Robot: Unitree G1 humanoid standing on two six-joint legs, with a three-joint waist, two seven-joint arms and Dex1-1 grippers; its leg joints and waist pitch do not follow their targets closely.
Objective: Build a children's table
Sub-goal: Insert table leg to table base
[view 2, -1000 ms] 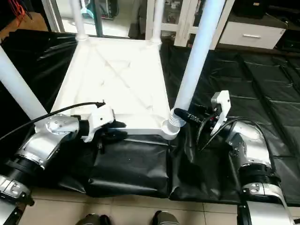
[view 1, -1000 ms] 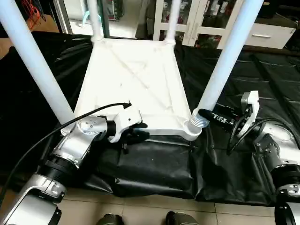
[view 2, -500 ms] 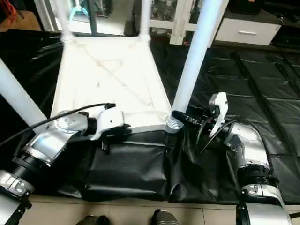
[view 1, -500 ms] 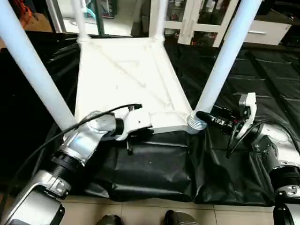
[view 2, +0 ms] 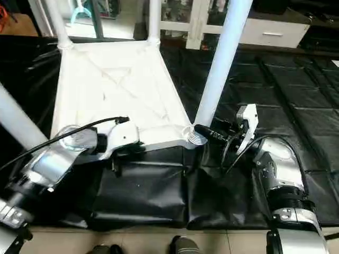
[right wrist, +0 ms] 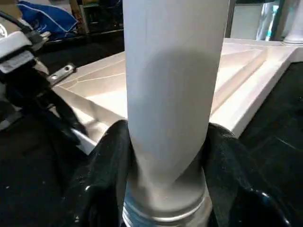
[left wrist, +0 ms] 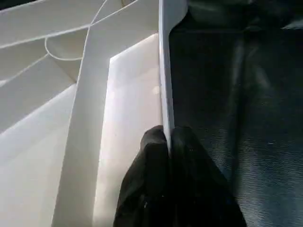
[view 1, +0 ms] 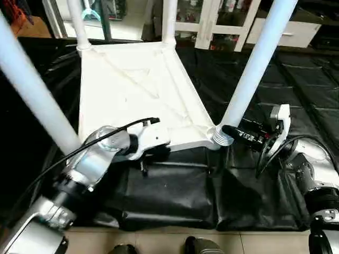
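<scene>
Closest to the camera, two shoe tips [view 1: 159, 248] poke in at the bottom edge over a strip of tan floor. Just above them the robot's two silver forearms come up from the lower corners, both reaching inward over a black sheet [view 1: 169, 190] that covers the ground.

The left arm runs diagonally from the lower left toward the middle, wrist bent so the left gripper [view 1: 151, 151] points at the near edge of the tabletop [view 1: 137, 90]. Its black fingers [left wrist: 156, 189] are pinched closed right on that thin white rim, one on each side, as the left wrist view shows pretty clearly.

The right arm sits at the lower right, elbow low, forearm angled up and in. The right gripper [view 1: 229, 132] is level and wraps the base of the near right leg [view 1: 254, 69], fingers hugging both sides of the tube just above its ribbed collar.

The table itself lies upside down in the centre, ribbed underside up, with all four legs standing in the corner sockets. Behind it, along the top of the frame, there's a white cabinet [view 1: 212, 21].
</scene>
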